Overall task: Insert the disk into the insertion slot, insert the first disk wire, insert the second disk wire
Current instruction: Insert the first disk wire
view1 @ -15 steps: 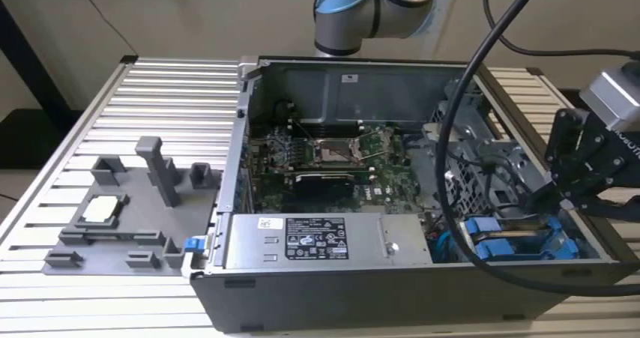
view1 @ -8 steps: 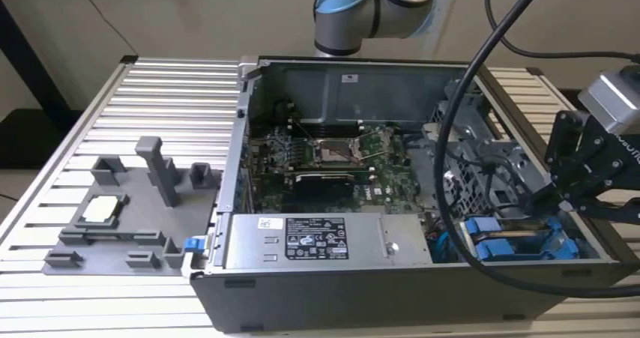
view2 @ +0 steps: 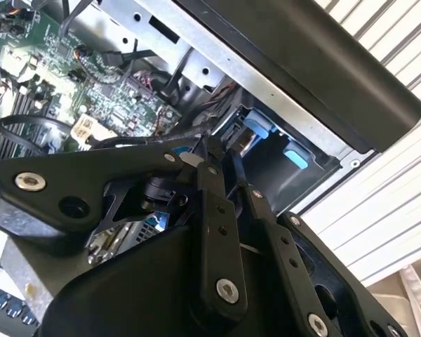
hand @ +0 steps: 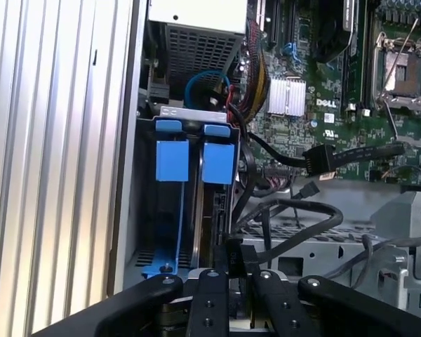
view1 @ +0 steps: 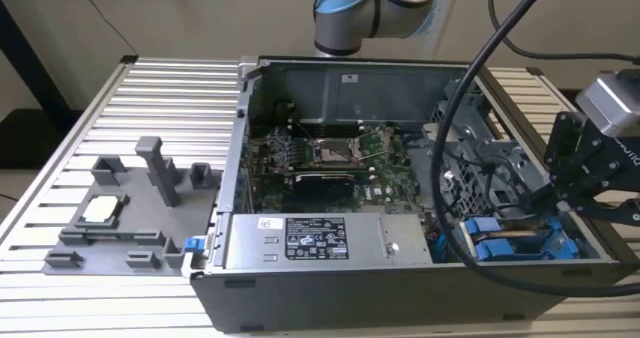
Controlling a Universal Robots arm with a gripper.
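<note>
The claw (hand: 237, 275) hangs over the front corner of the open computer case (view1: 350, 297), at the exterior view's right, with its fingers (hand: 212, 295) pinched on a black plug (hand: 234, 251). Black wires (hand: 316, 205) loop nearby. The first wrist view shows the disk (hand: 217, 163) standing on edge in the slot (hand: 146, 210), beside a second blue bracket (hand: 172, 161) (blue tabs in the exterior view). The exterior view adds a grey tray (view1: 110, 240) on the slatted table (view1: 170, 91) and a power box (view1: 400, 240). Its white label (view1: 315, 240) is too small to read.
</note>
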